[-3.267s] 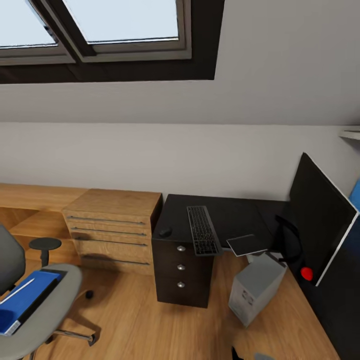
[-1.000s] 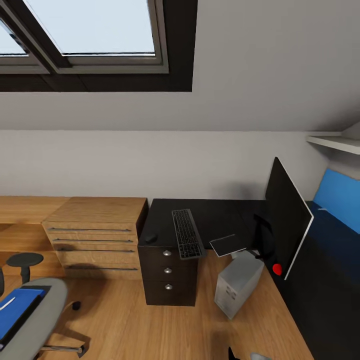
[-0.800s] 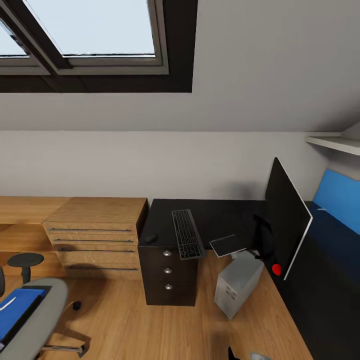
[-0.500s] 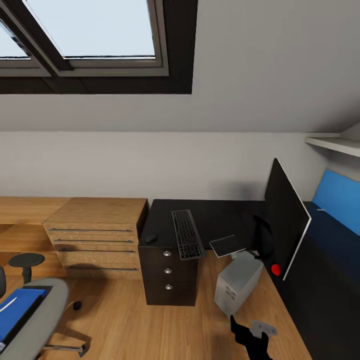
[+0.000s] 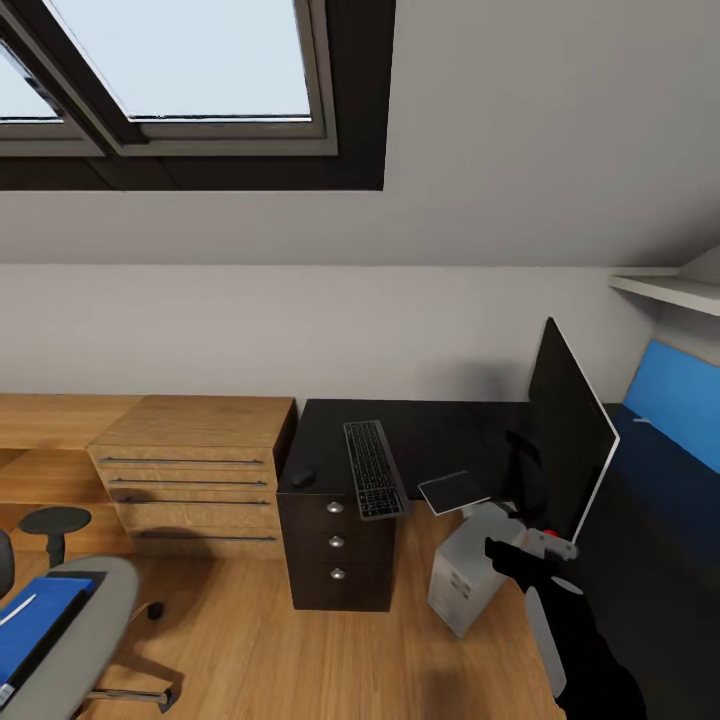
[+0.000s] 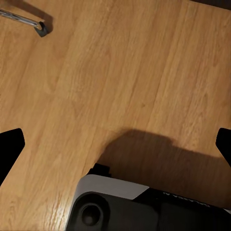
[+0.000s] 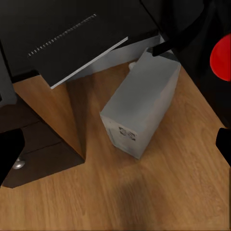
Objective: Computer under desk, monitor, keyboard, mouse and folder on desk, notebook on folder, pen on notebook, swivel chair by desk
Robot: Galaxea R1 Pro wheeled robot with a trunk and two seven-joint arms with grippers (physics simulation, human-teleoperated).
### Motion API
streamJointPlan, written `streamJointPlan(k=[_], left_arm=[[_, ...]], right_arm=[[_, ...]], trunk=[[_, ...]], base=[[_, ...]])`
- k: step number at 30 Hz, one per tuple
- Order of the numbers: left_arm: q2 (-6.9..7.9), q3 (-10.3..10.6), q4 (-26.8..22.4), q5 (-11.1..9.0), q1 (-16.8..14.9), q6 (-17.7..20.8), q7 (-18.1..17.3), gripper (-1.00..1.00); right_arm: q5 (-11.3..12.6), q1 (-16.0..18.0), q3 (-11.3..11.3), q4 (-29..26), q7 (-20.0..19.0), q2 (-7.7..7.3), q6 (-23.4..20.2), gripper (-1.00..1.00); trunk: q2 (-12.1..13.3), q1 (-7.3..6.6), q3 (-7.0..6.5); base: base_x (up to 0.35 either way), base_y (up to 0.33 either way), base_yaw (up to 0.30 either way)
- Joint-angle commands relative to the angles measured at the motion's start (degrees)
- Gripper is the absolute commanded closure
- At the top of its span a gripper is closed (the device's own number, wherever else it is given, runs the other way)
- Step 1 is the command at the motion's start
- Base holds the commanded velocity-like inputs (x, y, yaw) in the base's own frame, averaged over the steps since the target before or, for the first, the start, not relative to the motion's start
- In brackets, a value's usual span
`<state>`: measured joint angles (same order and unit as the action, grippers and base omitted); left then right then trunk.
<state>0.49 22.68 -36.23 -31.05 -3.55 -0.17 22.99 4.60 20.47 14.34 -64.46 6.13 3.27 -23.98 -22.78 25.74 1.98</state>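
The black desk (image 5: 440,435) stands against the white wall, beside a wooden chest of drawers (image 5: 190,470). The keyboard (image 5: 374,468) lies on the desk, with its near end reaching over the front edge, and the mouse (image 5: 302,477) rests near it, on the side of the wooden drawers. A dark flat notebook (image 5: 455,491) lies at the desk's front edge and sticks out over it. The monitor (image 5: 566,440) leans tilted at the right side of the desk, with a red spot at its lower corner. The grey computer (image 5: 470,575) stands on the wooden floor (image 5: 300,660), partly under the desk's edge; in the right wrist view the computer (image 7: 142,109) is just below the notebook (image 7: 72,43).

The swivel chair (image 5: 70,640) is at the lower left, well apart from the desk, and the blue folder (image 5: 30,620) lies on its seat with a white pen (image 5: 18,609) on top.

The right gripper (image 5: 520,550) is raised in front of the computer. Its fingers are spread wide and hold nothing. The left gripper (image 6: 115,144) hangs over the bare floor, also spread wide.
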Motion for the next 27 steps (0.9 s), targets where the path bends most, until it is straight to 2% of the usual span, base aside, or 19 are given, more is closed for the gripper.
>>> streamJointPlan(k=[1,7,11,18,27], left_arm=[[0.05,0.3,-0.1,-0.3,-0.1,0.0,0.4,-1.00],[0.01,0.3,-0.1,-0.2,-0.1,-0.1,0.2,-1.00],[0.00,0.2,-0.1,-0.3,-0.1,-0.1,0.0,-1.00],[0.04,0.1,0.0,-0.3,-0.1,-0.1,0.0,-1.00],[0.02,0.3,1.1,-0.2,-0.1,-0.1,0.0,-1.00]], right_arm=[[0.5,-0.1,0.1,-1.3,0.7,0.27,-1.3,-1.00],[0.4,-0.6,0.2,-2.5,1.4,0.47,-2.4,-1.00],[0.4,-0.9,0.2,-1.8,1.5,0.21,-1.2,-1.00],[0.3,-1.0,0.2,0.5,1.2,-0.04,2.4,-1.00],[0.1,-1.0,0.2,1.4,1.1,-1.80,3.6,-1.00]], trunk=[[-0.1,0.04,0.14],[-0.1,0.04,0.14],[-0.1,0.04,0.14],[-0.1,0.04,0.14],[-0.1,0.04,0.14]], base=[[0.000,0.000,0.000],[0.000,0.000,0.000],[0.000,0.000,-0.062],[0.000,0.000,-0.227],[0.000,0.000,-0.261]])
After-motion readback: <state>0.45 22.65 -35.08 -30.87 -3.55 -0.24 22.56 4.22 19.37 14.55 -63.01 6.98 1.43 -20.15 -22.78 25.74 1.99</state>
